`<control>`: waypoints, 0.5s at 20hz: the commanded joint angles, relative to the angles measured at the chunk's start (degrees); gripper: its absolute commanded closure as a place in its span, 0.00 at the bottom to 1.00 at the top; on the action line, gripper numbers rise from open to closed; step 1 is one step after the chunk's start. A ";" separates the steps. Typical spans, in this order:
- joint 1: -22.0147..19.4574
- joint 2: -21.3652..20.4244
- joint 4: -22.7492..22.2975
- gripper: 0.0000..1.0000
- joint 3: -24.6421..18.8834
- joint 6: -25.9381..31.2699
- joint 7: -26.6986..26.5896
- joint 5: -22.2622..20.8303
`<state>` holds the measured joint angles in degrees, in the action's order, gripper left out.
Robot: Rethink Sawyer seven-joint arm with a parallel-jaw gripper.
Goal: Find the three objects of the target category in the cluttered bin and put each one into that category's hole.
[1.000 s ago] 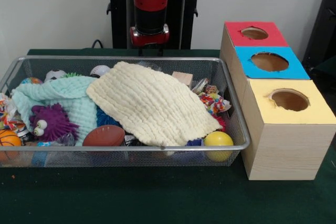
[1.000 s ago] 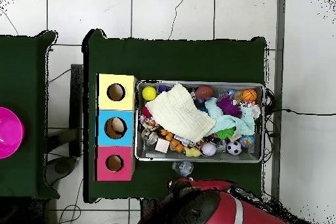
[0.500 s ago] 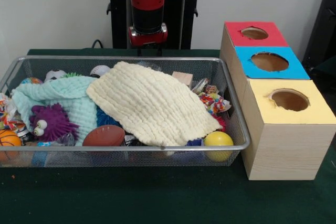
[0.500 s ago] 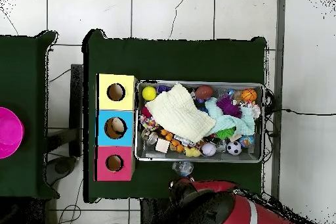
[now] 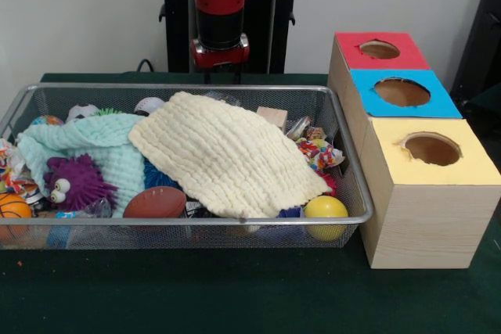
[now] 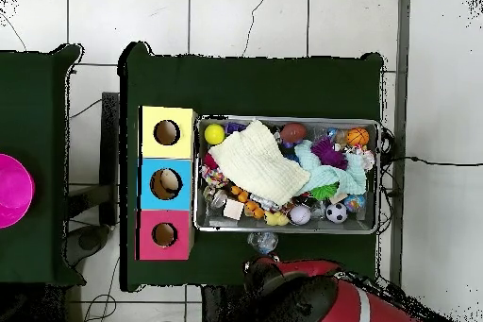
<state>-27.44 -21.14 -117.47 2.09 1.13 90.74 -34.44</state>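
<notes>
Front cam sits low and close at the table's [image 5: 235, 295] near edge, facing the robot. Overhead cam looks straight down from high up. Both share basket [image 5: 188, 220] [image 6: 288, 227] and boxes [image 5: 415, 177] [image 6: 166, 182].

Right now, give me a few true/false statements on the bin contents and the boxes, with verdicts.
1. The cream cloth lies on top of the clutter in the bin. True.
2. The yellow ball sits in the bin corner nearest the yellow-topped box. True.
3. The purple spiky toy rests on the cream cloth. False: it lies by the mint cloth, toward the bin's other end.
4. The blue-topped box stands between the red-topped box and the yellow-topped one. True.
5. The brown football lies outside the bin on the table. False: it is inside, against the front mesh wall.
</notes>
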 commanded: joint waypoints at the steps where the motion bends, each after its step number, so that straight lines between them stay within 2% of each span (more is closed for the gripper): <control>1: -0.37 0.10 9.59 0.00 -1.30 -0.78 4.27 -1.59; 10: 1.34 0.14 9.20 0.00 0.32 -2.43 5.71 -1.06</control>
<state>-26.76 -21.14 -117.45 2.59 1.14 90.74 -34.46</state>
